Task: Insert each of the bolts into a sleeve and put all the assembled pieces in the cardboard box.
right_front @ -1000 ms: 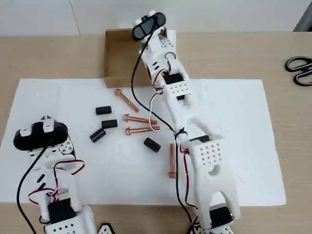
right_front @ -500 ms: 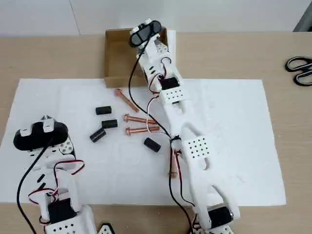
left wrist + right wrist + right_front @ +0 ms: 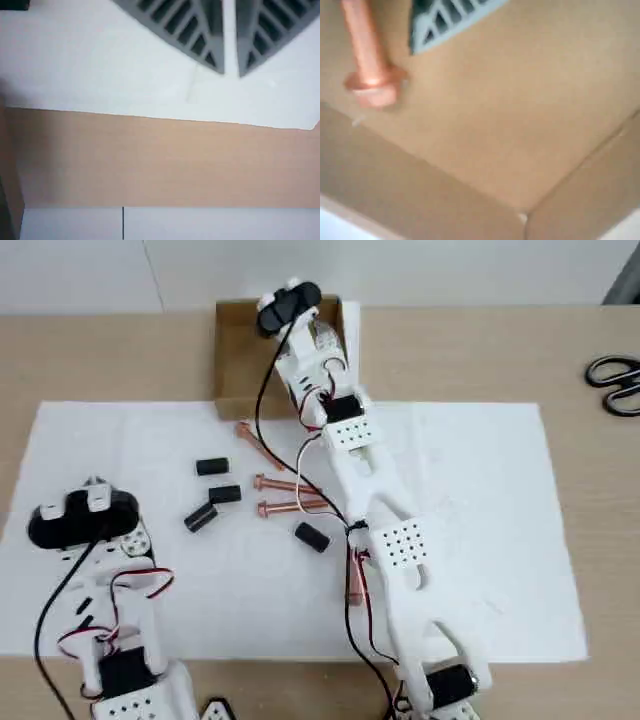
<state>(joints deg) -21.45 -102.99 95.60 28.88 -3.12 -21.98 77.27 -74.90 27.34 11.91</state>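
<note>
The open cardboard box stands at the table's far edge. My right gripper hangs over its inside, shut on a copper bolt that points head-down at the box floor; one grey finger shows beside it, and any sleeve on the shaft is hidden. Several loose copper bolts and black sleeves lie on the white sheet. My left gripper stays low at the near left, shut with nothing in it.
Black scissors lie on the bare wood at the far right. The right arm's white links stretch across the middle of the sheet and cover part of one bolt. Past the sheet's edge runs a strip of table.
The right arm has drawn back slightly and swung a little left, carrying the bolt deeper over the box. The left arm has kept still.
</note>
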